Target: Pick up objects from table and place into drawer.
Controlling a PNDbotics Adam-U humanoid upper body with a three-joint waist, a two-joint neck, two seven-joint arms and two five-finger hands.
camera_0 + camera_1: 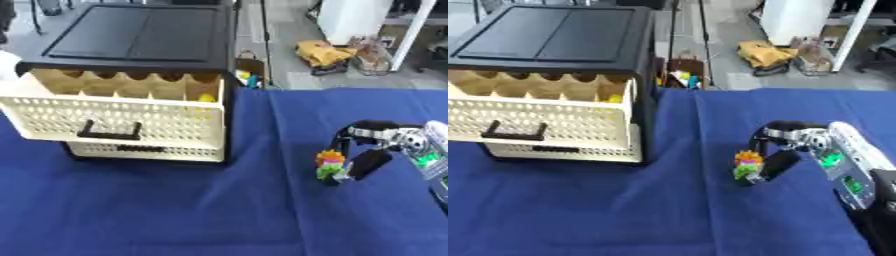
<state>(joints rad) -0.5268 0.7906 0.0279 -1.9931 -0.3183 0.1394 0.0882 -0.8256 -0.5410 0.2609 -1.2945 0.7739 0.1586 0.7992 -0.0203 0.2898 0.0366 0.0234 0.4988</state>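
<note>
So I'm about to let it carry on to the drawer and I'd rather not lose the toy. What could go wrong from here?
1. The right hand pinches the small toy only at its fingers, so it might slip on the lift.
2. The open drawer sits far to the left with a raised front wall, which the toy could clip.
3. Something yellow already lies in the drawer's near corner.

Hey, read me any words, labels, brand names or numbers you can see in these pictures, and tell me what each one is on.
No text can be read anywhere.
Drawer unit: no label or marking shows on its black top or on the open cream drawer.
Toy in the right hand: coloured blocks only, no print visible.
Right arm: green spots, no readable marking.
Yellow item on the floor behind the table: too blurred to tell.
</note>
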